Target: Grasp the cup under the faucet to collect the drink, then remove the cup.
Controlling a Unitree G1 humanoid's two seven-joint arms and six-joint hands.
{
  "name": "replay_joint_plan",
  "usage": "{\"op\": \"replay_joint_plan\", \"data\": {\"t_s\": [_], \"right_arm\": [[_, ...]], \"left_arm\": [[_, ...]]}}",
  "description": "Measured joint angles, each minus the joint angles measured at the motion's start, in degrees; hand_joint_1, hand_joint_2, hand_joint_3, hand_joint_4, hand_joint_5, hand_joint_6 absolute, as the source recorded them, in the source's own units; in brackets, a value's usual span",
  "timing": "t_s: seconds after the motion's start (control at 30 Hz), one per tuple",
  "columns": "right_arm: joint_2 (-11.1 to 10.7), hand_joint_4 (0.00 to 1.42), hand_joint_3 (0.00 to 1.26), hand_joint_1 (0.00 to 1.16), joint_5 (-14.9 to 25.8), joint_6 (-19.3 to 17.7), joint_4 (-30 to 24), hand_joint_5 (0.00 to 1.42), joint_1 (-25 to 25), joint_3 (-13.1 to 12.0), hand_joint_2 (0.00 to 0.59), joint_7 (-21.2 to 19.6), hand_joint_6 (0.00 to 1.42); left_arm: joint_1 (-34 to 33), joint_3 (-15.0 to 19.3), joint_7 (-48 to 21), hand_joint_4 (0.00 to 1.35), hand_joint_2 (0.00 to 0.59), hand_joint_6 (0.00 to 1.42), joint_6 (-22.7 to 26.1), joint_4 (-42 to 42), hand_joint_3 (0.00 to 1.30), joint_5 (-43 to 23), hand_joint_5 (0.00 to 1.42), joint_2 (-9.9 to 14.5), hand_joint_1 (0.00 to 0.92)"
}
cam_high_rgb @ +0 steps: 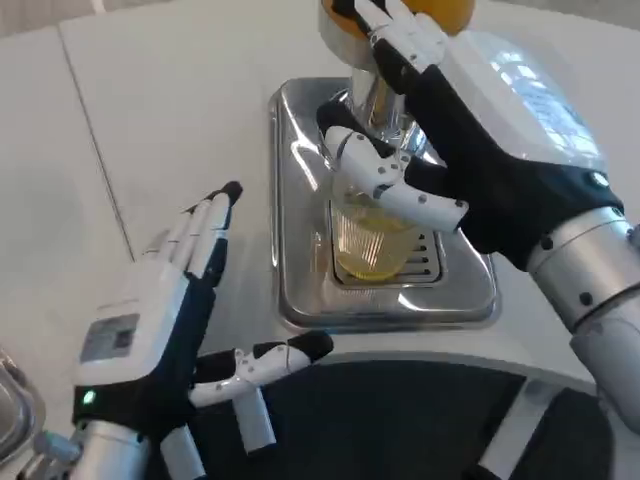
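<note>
A clear ribbed cup (370, 245) with yellow drink in it stands on the steel drip tray (300, 300), under the chrome faucet (375, 100). My right hand (470, 150) reaches over it from the right. Its thumb lies across the cup's rim and its fingers stretch up past the faucet toward the orange tank (445, 8). They are apart, and I see no closed grip on the cup. My left hand (165, 330) hovers open to the left of the tray, fingers straight and pointing toward it, thumb out near the table's front edge.
The white table (180, 120) spreads to the left and behind the tray. A dark surface (400, 420) lies below the table's curved front edge. A bit of shiny metal (15, 410) shows at the bottom left corner.
</note>
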Motion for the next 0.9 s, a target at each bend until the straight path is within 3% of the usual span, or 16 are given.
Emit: {"op": "replay_joint_plan", "data": {"t_s": [0.63,0.9], "right_arm": [[1.2,0.0,0.05,0.13,3.3,1.1,-0.5,0.0,1.5,-3.5,0.506,-1.0,0.03],[6.7,0.0,0.03,0.14,4.3,5.2,-0.9,0.0,2.8,-4.4,0.52,-5.0,0.02]], "left_arm": [[-7.4,-4.4,0.1,0.0,0.041,0.11,0.6,5.2,0.0,0.2,0.05,-1.0,0.112],[-8.2,-5.3,0.1,0.0,0.044,0.11,0.8,5.5,0.0,0.2,0.05,-0.8,0.115]]}}
